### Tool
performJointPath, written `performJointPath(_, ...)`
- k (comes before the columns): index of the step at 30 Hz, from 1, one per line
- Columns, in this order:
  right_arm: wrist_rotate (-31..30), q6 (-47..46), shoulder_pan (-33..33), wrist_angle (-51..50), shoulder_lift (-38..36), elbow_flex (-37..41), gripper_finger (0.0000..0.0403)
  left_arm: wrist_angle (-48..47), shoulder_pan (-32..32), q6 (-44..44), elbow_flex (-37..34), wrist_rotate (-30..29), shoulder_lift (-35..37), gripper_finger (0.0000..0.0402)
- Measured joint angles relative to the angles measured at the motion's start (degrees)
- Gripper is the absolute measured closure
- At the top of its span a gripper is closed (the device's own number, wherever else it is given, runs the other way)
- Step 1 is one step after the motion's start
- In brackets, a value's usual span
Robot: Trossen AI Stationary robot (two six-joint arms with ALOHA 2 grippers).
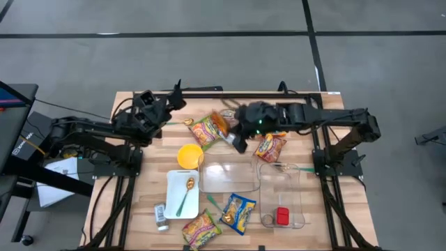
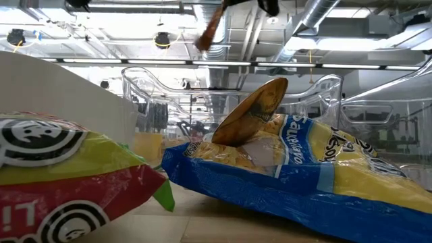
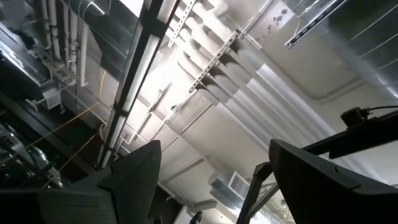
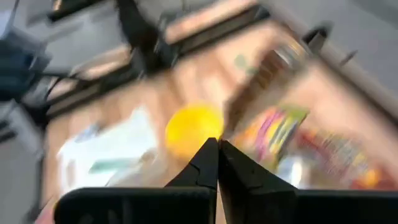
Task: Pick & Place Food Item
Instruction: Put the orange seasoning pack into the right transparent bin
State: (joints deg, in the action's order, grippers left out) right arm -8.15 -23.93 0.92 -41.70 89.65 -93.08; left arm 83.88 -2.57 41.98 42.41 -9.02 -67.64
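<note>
While the right gripper (image 1: 240,144) hangs clenched on an orange-brown food packet just right of the snack packet (image 1: 208,130) at the table's far middle, a descent risks glancing off it — sliding it toward the yellow bowl (image 1: 190,155). The left gripper (image 1: 178,96) waits far-left, fingers apart.

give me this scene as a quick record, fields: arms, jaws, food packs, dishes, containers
arms: left gripper raised at table's far left; right gripper over the centre
jaws: left open; right shut on an orange-brown food packet
food packs: one beside right gripper, one under right arm, blue pack and another at near edge
dishes: yellow bowl, white plate with spoon
containers: clear bins, centre right
</note>
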Motion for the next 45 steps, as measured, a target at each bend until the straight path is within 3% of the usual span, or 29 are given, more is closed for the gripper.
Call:
performJointPath(6,10.21,-4.45,2.75,-9.97,0.0,0.0,0.0403,-5.06,0.0,-2.86,0.0,0.0,3.1,0.0108)
performJointPath(16,20.76,-6.16,5.44,-20.12,0.0,0.0,0.0403,-9.01,0.0,-2.82,0.0,-0.03,4.52,0.0108)
performJointPath(25,30.87,-7.88,5.87,-23.6,2.52,2.0,0.0403,-9.62,-0.02,-2.8,0.0,-0.06,4.5,0.0108)
performJointPath(31,35.25,-7.79,5.76,-25.13,7.44,2.16,0.0403,-10.53,-0.02,-2.78,0.0,-0.07,4.5,0.0108)
performJointPath(45,36.64,-5.52,4.64,-26.9,14.75,0.04,0.0403,-12.48,0.0,-2.76,0.0,-0.07,4.5,0.0108)
